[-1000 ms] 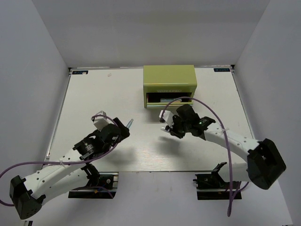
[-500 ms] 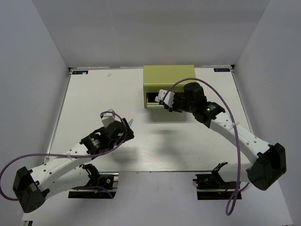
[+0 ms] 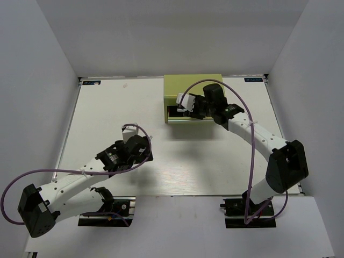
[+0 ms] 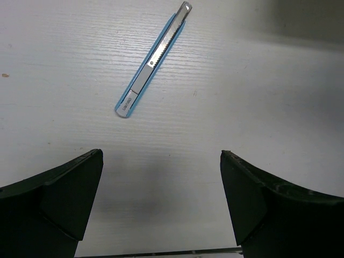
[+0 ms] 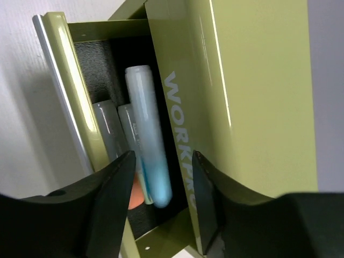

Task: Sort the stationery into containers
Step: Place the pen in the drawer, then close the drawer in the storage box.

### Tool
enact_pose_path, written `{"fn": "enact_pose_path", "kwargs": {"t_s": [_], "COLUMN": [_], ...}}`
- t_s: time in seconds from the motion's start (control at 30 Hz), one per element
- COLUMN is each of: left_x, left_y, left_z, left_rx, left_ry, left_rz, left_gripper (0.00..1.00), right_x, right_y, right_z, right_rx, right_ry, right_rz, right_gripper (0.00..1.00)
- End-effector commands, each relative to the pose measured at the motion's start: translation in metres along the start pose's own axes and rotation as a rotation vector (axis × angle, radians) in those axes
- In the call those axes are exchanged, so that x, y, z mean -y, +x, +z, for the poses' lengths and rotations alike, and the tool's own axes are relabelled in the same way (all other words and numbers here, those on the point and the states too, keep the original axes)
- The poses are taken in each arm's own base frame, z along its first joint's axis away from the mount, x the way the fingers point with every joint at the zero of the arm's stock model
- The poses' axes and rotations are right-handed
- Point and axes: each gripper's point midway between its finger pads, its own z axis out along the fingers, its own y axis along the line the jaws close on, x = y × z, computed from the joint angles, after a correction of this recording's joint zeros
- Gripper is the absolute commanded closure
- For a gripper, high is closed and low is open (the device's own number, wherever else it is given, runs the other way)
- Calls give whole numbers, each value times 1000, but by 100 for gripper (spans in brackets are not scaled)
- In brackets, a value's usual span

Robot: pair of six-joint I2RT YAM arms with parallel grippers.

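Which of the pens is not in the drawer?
None; the slim light blue thing lying out on the white table is a cutter; the pens lie inside the green chest's open drawer.

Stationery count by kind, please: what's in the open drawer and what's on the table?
Marker pens in the open drawer: 3
Slim light blue cutter on the table: 1
Total: 4

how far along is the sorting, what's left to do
Mostly done: the teal pen and two greyish ones lie in the open drawer of the olive chest. The right gripper hangs open over it, empty. Left: the slim light blue piece lies on the table below the open left gripper, not yet grasped; then shut the drawer.
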Motion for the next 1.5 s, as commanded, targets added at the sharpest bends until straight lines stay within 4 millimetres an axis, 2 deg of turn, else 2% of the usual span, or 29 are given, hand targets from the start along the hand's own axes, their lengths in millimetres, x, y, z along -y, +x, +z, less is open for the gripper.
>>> {"fn": "enact_pose_path", "kwargs": {"t_s": [0.0, 0.17, 0.2, 0.27, 0.3, 0.33, 0.37, 0.4, 0.43, 0.47, 0.53, 0.57, 0.67, 0.83, 0.9, 0.93, 1.0, 1.03, 1.07, 1.17, 1.2, 1.27, 1.3, 1.47], "left_x": [3, 6, 5, 7, 6, 8, 9, 9, 9, 8, 11, 11, 11, 14, 13, 13, 13, 13, 13, 13, 14, 14, 13, 15], "left_y": [-15, -16, -15, -15, -15, -17, -18, -16, -16, -14, -15, -15, -15, -18, -16, -16, -16, -14, -14, -13, -13, -13, -11, -8], "left_z": [-7, -5, -3, -2, -2, -1, -1, 1, 1, 3, 3, 3, 3, 3, 5, 5, 5, 7, 7, 9, 10, 11, 12, 15], "left_rx": [37, 43, 37, 37, 37, 43, 41, 35, 35, 29, 22, 22, 22, 28, 21, 21, 21, 15, 15, 9, 9, 9, 3, -9], "left_ry": [8, 13, 8, 8, 7, 13, 11, 5, 4, -1, 5, 5, 5, 11, 4, 4, 4, -2, -2, -8, -8, -8, -14, -13], "left_rz": [18, 23, 27, 27, 36, 32, 42, 47, 48, 62, 63, 63, 72, 77, 82, 82, 82, 87, 87, 91, 91, 91, 95, 100], "left_gripper": [0, 0, 0, 0, 0, 0, 0, 0, 0, 0, 0, 0, 0, 0, 0, 0, 0, 0, 0, 0, 0, 0, 0, 0], "right_x": [25, 23, 24, 17, 12, 1, -6, -34, -41, -60, -72, -85, -96, -89, -88, -77, -76, -59, -58, -26, -23, -10, -5, 21], "right_y": [-15, -14, -23, -22, -40, -38, -40, -48, -47, -45, -45, -39, -26, -6, -1, 2, 11, 17, 22, 28, 33, 31, 39, 40], "right_z": [-5, -6, -10, -16, -20, -22, -24, -34, -34, -42, -42, -44, -34, -10, -7, 2, 7, 19, 22, 36, 38, 44, 46, 52], "right_rx": [37, 43, 77, 86, 165, 167, 185, 228, 248, 246, 268, 254, 212, 132, 113, 93, 50, 22, -1, -41, -68, -68, -102, -113], "right_ry": [52, 40, 24, -24, -76, -134, -178, -321, -363, -448, -507, -566, -636, -591, -568, -501, -461, -369, -345, -181, -157, -93, -59, 60], "right_rz": [-20, -1, 6, 36, 34, 36, 5, 25, -47, -23, -65, -57, -52, -30, -5, -29, 20, -8, 16, 41, 62, 58, 69, 45], "right_gripper": [46, 44, 53, 73, 96, 100, 100, 100, 100, 100, 100, 100, 100, 100, 100, 100, 100, 100, 100, 100, 100, 100, 100, 100]}}
